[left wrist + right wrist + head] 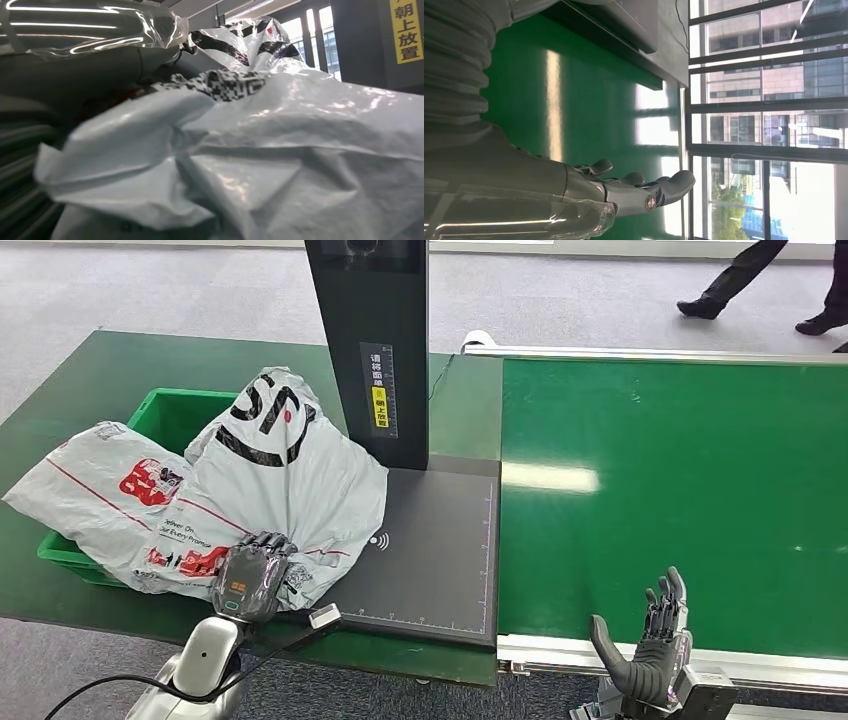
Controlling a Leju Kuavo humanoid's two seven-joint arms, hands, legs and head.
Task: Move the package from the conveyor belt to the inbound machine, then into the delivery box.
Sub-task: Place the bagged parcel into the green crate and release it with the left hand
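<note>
A white plastic package [290,475] printed with bold black letters lies half on the dark platform of the inbound machine [430,550] and half over the rim of the green delivery box [170,415], at the left end of the green desk [60,390]. The robot's left hand [250,580] rests on the package's near edge, its dark fingers [268,541] curled down onto the crumpled plastic; whether they actually pinch the film or only press on it cannot be told from the head view. In the left wrist view the package [280,150] crowds the lens, its wrinkled white skin and a black-and-white code label [225,84] lying directly in front of the hand, with the machine's dark upright post and a yellow sign [406,30] behind.

A second white package [110,490], marked in red, lies across the delivery box beside the first, its right side tucked under it.

The right hand [655,650] hovers at the near edge of the green conveyor belt [680,480], well apart from both packages, palm upright, thumb and fingers spread and holding nothing. The right wrist view shows the same hand [634,192] with its fingers [676,181] extended over the shiny belt, windows and buildings beyond.

At the far edge of the head view, a person's legs and dark shoes [700,308] cross the grey floor.
</note>
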